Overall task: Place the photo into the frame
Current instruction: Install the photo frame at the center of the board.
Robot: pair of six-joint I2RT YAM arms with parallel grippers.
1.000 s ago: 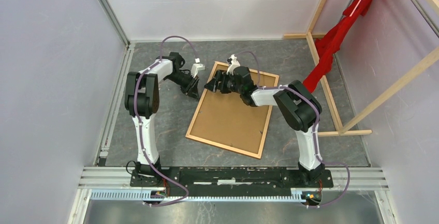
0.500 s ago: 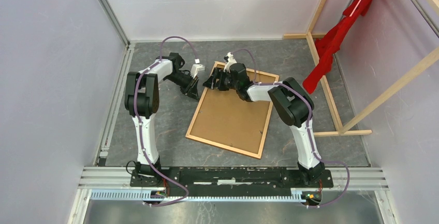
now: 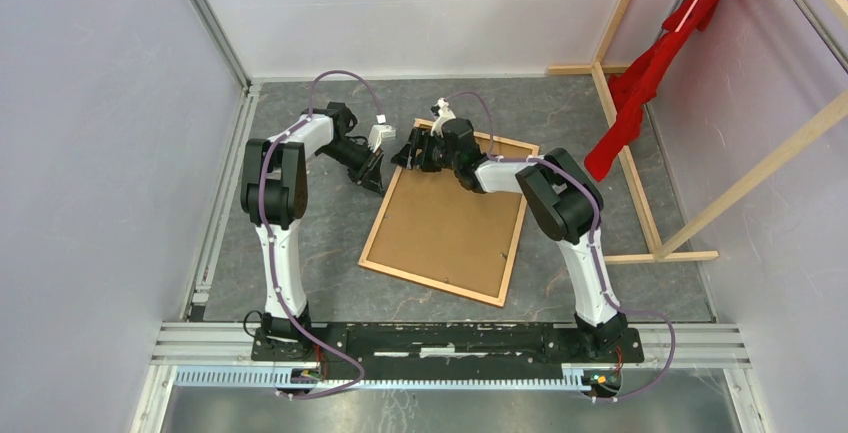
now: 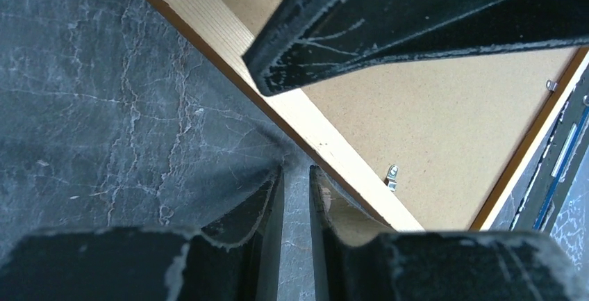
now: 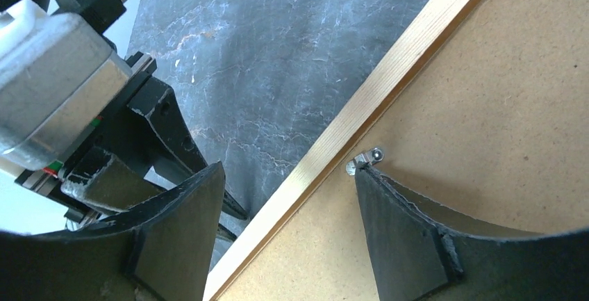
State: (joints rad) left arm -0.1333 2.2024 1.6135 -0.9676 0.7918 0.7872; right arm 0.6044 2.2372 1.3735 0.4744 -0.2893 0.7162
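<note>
The left arm (image 3: 278,253) and right arm (image 3: 592,275) have white links and black joints. Purple cables (image 3: 335,74) loop along both. The black gripper fingers (image 4: 244,216) look scuffed.

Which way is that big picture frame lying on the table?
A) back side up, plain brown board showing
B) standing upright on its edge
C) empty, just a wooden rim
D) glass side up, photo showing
A: the frame lies flat, its rim filled by a plain brown board with a small metal clip at the board's edge.
</note>
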